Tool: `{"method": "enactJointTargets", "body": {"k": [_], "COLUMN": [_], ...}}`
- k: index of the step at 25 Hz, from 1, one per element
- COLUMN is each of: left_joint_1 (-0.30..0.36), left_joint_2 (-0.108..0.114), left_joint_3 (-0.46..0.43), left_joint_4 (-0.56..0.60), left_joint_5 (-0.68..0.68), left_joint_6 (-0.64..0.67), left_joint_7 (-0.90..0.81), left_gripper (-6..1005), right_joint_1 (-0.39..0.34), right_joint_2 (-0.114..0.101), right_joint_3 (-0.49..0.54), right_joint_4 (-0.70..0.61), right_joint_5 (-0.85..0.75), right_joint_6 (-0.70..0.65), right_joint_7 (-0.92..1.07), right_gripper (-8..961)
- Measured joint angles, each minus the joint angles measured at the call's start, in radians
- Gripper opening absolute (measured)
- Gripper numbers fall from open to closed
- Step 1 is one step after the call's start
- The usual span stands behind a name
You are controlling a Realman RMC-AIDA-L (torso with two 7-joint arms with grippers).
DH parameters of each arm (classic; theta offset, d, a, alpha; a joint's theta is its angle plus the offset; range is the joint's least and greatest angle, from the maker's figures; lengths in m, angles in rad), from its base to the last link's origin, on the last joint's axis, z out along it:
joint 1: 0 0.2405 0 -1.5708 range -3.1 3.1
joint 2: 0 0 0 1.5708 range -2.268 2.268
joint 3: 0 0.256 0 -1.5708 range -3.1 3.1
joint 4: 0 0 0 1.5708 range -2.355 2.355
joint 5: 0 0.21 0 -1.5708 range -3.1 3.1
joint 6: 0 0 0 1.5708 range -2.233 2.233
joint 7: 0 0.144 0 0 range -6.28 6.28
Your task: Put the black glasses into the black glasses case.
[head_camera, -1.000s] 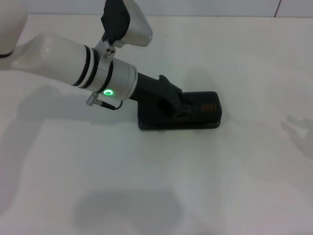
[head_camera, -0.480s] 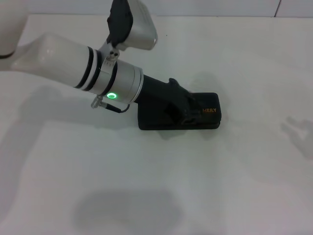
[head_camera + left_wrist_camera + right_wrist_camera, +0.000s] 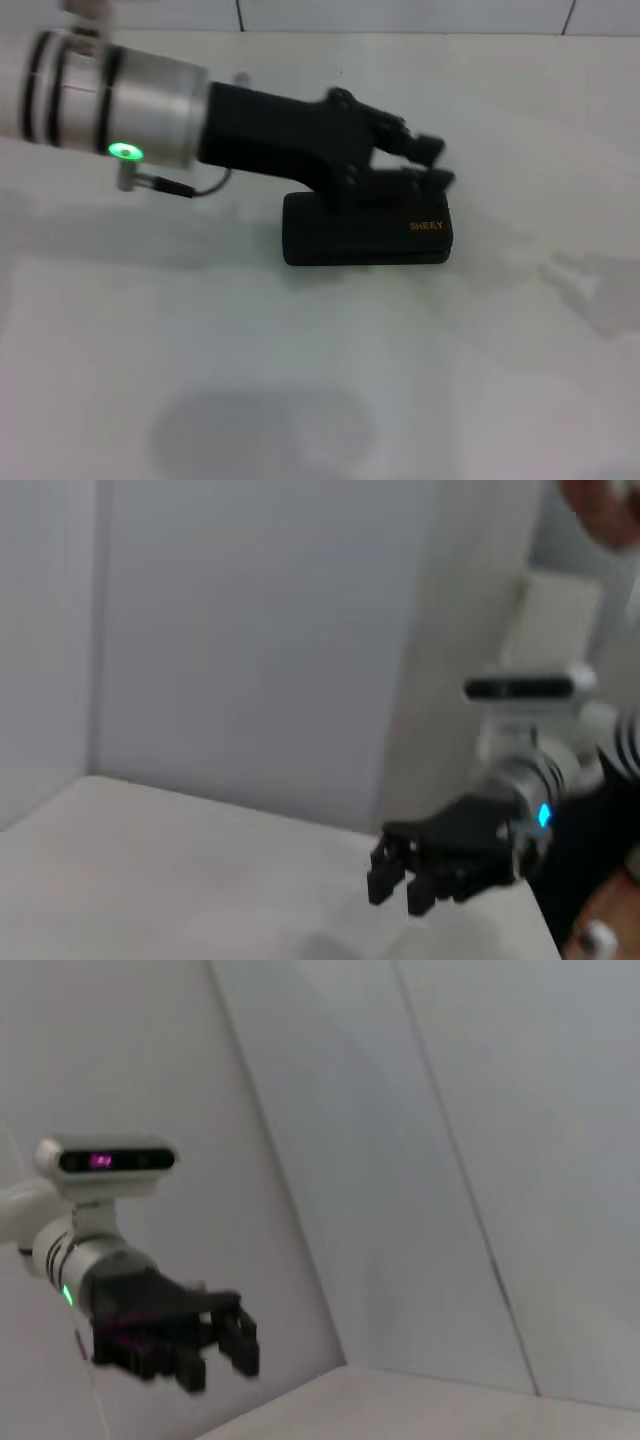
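Found the black glasses case (image 3: 365, 240) lying flat near the middle of the white desk (image 3: 300, 390), long side running left to right. Saw the lid down and the inside hidden. Read small orange lettering (image 3: 427, 226) on the lid, close to the right end.

Hovered with the left hand (image 3: 432, 162) over the far edge of the case, toward that same right end, the arm stretched in high from the robot's left. Held the two fingers (image 3: 427, 145) spread, one above the other in the head view, with a plain gap and nothing pinched between them. Kept the lower finger well clear of the lid. Showed a green light (image 3: 124, 152) on the silver wrist ring behind the hand.

Caught the left hand (image 3: 218, 1363) again in the right wrist view, raised before a pale wall, gripping nothing.

Picked out the right hand (image 3: 400, 880) only in the left wrist view, farther off above the desk edge, with a blue light (image 3: 543, 815) at its wrist. Could not tell whether spread or pressed together
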Motion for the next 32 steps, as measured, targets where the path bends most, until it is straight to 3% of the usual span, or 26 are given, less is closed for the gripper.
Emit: {"method": "enactJointTargets", "body": {"k": [3, 6, 7, 12, 17, 23, 32], "left_joint_1": [0.011, 0.022, 0.025, 0.006, -0.036, -0.041, -0.042], "left_joint_2": [0.007, -0.002, -0.006, -0.022, -0.021, -0.023, -0.024], "left_joint_3": [-0.089, -0.128, -0.131, -0.084, -0.031, -0.022, 0.061], "left_joint_4": [-0.073, -0.146, -0.171, -0.291, -0.378, -0.392, -0.401], "left_joint_5": [0.005, 0.022, 0.033, 0.103, 0.144, 0.158, 0.16], "left_joint_6": [0.009, -0.052, -0.087, -0.284, -0.366, -0.385, -0.432], "left_joint_7": [0.009, 0.088, 0.115, 0.189, 0.193, 0.204, 0.186], "left_gripper": [332, 338, 340, 351, 341, 342, 342], "right_joint_1": [0.064, 0.153, 0.197, 0.264, 0.273, 0.239, 0.217], "right_joint_2": [0.006, 0.003, 0.002, 0.007, 0.01, 0.009, 0.01], "right_joint_3": [-0.009, -0.037, -0.09, -0.257, -0.29, -0.289, -0.287], "right_joint_4": [0.053, 0.115, 0.133, 0.151, 0.151, 0.146, 0.148], "right_joint_5": [0.006, -0.009, -0.016, -0.015, -0.005, 0.024, 0.037], "right_joint_6": [0.079, 0.177, 0.253, 0.378, 0.389, 0.38, 0.369], "right_joint_7": [-0.018, -0.037, -0.04, -0.04, -0.04, -0.042, -0.042], "right_gripper": [240, 257, 254, 240, 225, 227, 229]}}
